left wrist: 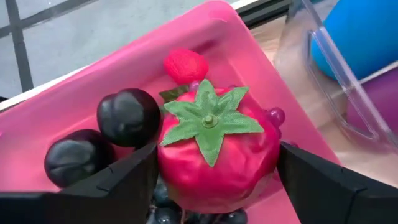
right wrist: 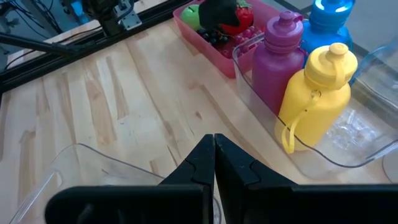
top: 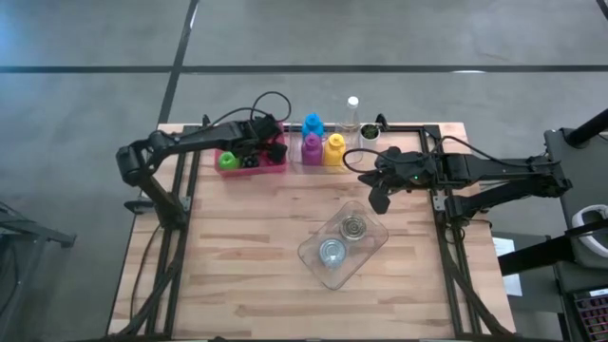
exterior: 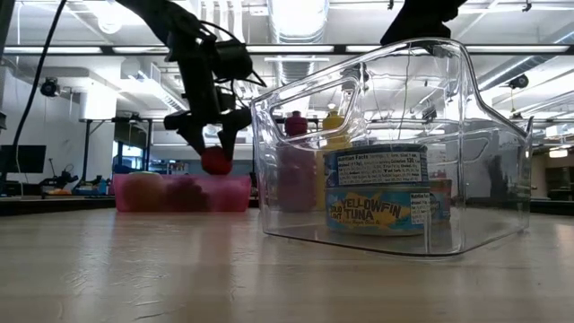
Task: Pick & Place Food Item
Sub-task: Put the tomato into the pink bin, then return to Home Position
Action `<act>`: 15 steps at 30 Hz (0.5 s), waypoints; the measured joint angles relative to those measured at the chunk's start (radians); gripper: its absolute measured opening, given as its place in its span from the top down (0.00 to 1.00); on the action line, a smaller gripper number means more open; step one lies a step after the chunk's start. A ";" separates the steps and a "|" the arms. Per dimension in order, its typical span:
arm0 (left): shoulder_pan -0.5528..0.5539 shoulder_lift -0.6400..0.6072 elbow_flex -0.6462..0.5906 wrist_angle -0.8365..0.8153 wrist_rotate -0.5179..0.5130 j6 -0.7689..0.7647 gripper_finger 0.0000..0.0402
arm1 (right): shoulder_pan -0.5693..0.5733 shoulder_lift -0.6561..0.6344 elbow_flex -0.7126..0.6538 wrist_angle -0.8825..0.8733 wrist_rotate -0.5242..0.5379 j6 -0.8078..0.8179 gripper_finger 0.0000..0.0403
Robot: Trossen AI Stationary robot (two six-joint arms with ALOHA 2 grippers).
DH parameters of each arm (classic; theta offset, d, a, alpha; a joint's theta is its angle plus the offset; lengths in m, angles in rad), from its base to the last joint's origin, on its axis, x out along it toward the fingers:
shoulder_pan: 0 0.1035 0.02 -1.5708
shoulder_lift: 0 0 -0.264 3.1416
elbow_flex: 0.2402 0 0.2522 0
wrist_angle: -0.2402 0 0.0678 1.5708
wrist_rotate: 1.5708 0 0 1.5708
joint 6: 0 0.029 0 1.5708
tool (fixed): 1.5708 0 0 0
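A red toy tomato (left wrist: pixel 214 152) with a green leafy cap sits between the fingers of my left gripper (top: pixel 269 149), in the pink tray (top: pixel 249 167) at the table's far side. The tray also holds dark plums (left wrist: pixel 127 117), a small red berry (left wrist: pixel 185 65), grapes and a green item (top: pixel 227 161). In the low view the tomato (exterior: pixel 215 161) shows just above the tray's rim (exterior: pixel 179 184). My right gripper (top: pixel 379 198) is shut and empty, hovering just beyond the clear bin (top: pixel 344 242) with two cans (exterior: pixel 381 193). My left gripper is open around the tomato, one finger (left wrist: pixel 118 180) on each flank, coming from above and pointing down. The leafy cap (left wrist: pixel 211 121) faces the wrist camera. The tomato still rests among the fruit lying in the tray.
A clear holder (top: pixel 323 160) right of the tray carries purple (right wrist: pixel 283 59), yellow (right wrist: pixel 317 93) and blue (right wrist: pixel 326 25) bottles. A clear bottle (top: pixel 352 112) and a small white pot (top: pixel 369 132) stand at the far edge. Bare wood (top: pixel 237 247) lies left of the clear bin.
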 joint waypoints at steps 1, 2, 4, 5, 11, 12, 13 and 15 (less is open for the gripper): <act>0.000 0.000 0.000 0.000 0.000 0.000 0.21 | 0.000 0.000 0.000 0.000 0.000 0.000 0.98; 0.000 0.000 0.000 0.000 -0.001 0.000 0.21 | 0.000 -0.001 0.000 0.000 0.000 0.000 0.98; 0.000 0.000 0.000 0.000 -0.002 0.000 0.20 | 0.000 -0.002 0.000 0.000 0.001 0.000 0.98; 0.000 -0.001 0.000 0.000 -0.001 0.000 0.20 | 0.000 -0.002 0.000 0.000 0.001 0.000 0.98; 0.000 -0.001 0.000 0.000 -0.003 0.021 0.19 | 0.000 -0.002 0.000 0.000 0.003 0.000 0.98; 0.000 -0.001 0.000 0.000 -0.003 0.019 0.19 | 0.000 -0.002 0.000 0.000 0.003 0.000 0.98; 0.000 -0.001 0.000 0.000 -0.003 0.021 0.19 | 0.000 -0.002 0.000 0.000 0.003 0.000 0.98; 0.000 -0.005 0.000 -0.006 -0.002 0.023 0.19 | 0.000 -0.003 0.000 0.000 0.003 0.000 0.98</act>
